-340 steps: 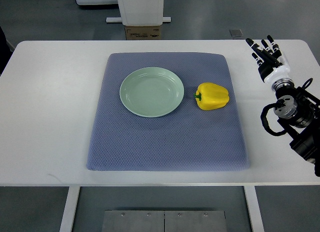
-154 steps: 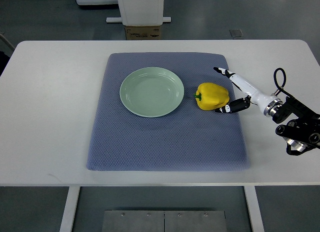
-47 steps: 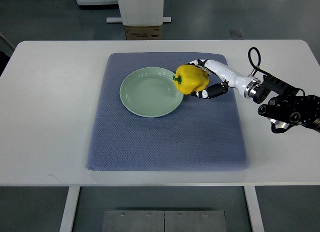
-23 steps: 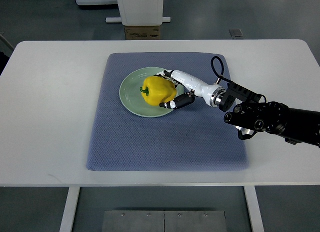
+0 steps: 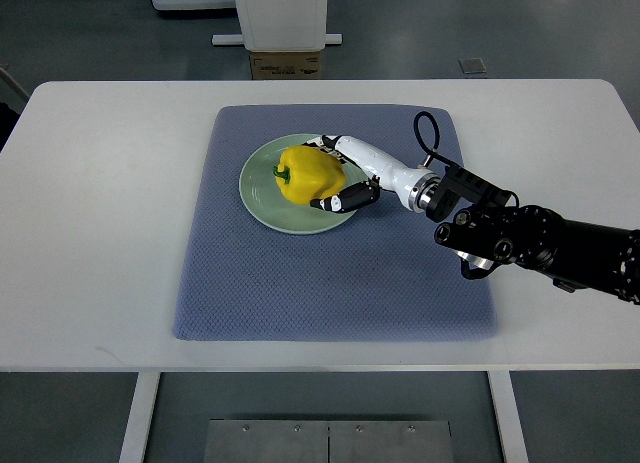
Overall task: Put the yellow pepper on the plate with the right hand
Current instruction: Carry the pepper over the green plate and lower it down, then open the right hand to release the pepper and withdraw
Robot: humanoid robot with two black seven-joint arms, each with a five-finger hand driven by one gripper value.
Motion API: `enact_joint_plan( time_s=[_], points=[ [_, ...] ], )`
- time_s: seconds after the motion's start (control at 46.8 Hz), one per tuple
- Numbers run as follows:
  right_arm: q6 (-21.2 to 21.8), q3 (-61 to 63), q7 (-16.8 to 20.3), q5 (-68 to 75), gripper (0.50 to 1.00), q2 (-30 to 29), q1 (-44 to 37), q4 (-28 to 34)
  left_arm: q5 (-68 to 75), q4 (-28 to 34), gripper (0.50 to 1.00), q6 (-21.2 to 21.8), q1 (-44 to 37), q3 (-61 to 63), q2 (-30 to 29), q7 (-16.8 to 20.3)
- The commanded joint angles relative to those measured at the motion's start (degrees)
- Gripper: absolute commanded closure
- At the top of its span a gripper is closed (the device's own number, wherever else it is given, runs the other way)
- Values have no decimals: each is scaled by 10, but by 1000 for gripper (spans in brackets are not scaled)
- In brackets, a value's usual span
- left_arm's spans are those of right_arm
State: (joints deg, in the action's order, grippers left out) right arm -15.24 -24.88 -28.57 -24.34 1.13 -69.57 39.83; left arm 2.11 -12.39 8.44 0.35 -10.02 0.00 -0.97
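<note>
Glossy yellow pepper (image 5: 307,176), grasped by right hand (image 5: 340,173) fingers, over round green plate (image 5: 262,193).

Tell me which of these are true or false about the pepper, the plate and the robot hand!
1. The pepper is over the plate. True.
2. The right hand has its fingers around the pepper. True.
3. The pepper is red. False: it is yellow.
4. The plate sits on bare table. False: it sits on the blue mat.
5. Two robot hands show. False: only the right one shows.
</note>
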Motion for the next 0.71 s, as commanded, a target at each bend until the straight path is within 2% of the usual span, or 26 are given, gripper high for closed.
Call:
enact_joint_plan(
  time_s=[0.0,0.363,0.513,0.684],
  points=[
    [0,0,-3,0,513,0,1,2,0,0,500,0,0,0,0,0],
    [0,16,-2,0,500,4,-1,-2,0,0,500,0,0,0,0,0],
    [0,111,-1,1,500,12,10,-2,0,0,500,0,0,0,0,0],
    [0,228,0,2,500,25,67,-2,0,0,500,0,0,0,0,0]
  ],
)
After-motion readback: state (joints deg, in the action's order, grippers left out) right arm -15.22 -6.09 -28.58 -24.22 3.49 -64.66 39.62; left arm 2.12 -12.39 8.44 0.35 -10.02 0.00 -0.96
